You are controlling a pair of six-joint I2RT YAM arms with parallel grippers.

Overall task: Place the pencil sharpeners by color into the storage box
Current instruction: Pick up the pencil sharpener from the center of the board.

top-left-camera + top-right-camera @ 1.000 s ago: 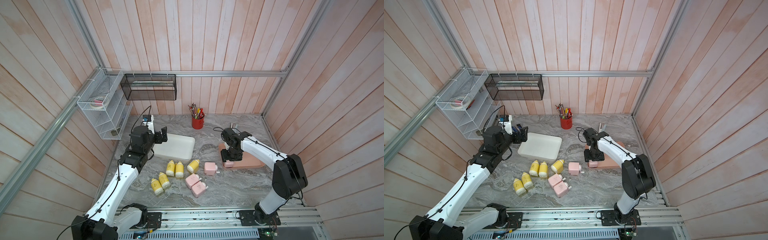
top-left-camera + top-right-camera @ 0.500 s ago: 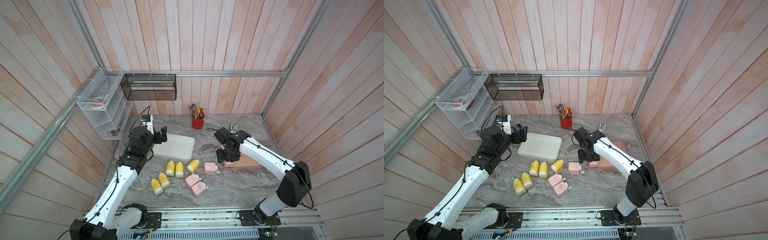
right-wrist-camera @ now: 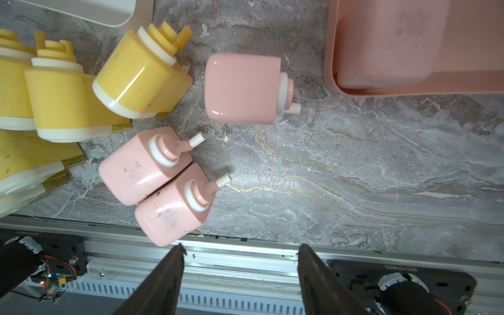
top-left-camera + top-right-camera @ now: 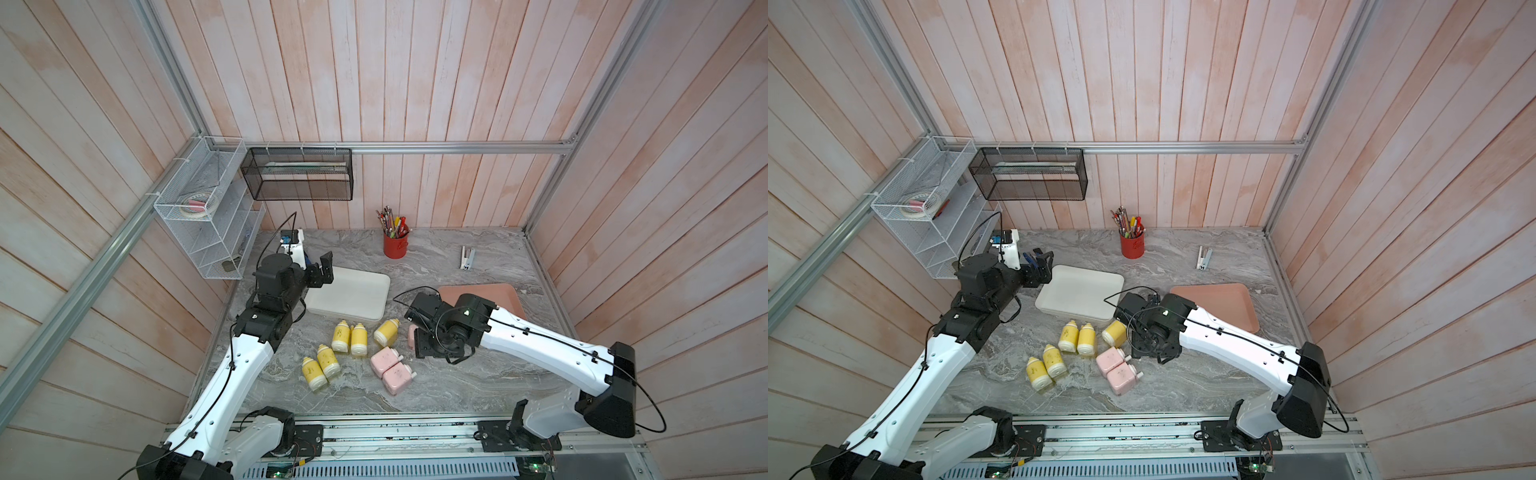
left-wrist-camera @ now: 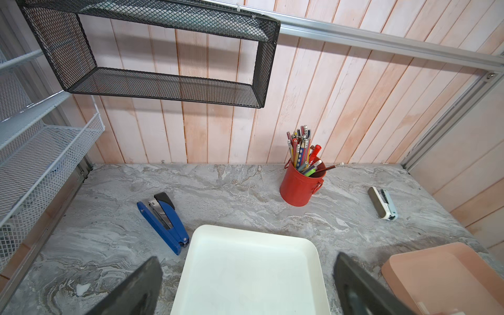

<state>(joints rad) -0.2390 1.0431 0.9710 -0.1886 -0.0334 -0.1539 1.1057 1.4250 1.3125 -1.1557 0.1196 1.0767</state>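
Several yellow pencil sharpeners [image 4: 358, 338] [image 4: 1087, 338] lie in a loose cluster in front of the white tray [image 4: 353, 297] [image 5: 245, 272]. Three pink pencil sharpeners lie on the marble: one alone [image 3: 242, 87], and two side by side [image 3: 144, 163] [image 4: 384, 360]. Another pink one [image 3: 392, 46] sits inside the pink tray [image 3: 330, 68] [image 4: 494, 293]. My right gripper [image 3: 240, 253] [image 4: 424, 347] hovers open and empty above the loose pink ones. The left gripper [image 5: 246, 272] [image 4: 322, 270] hangs open over the white tray's far left corner, holding nothing.
A red pencil cup [image 4: 395, 245] stands at the back wall. A blue stapler [image 5: 163, 221] lies left of the white tray and a pale stapler [image 4: 466, 257] at the back right. A black mesh shelf [image 4: 299, 174] and a white wire rack [image 4: 208, 216] hang on the walls.
My right arm has swung from the pink tray's left end leftward and toward the front, over the loose pink sharpeners. Its jaws stayed apart. The left arm has barely moved.
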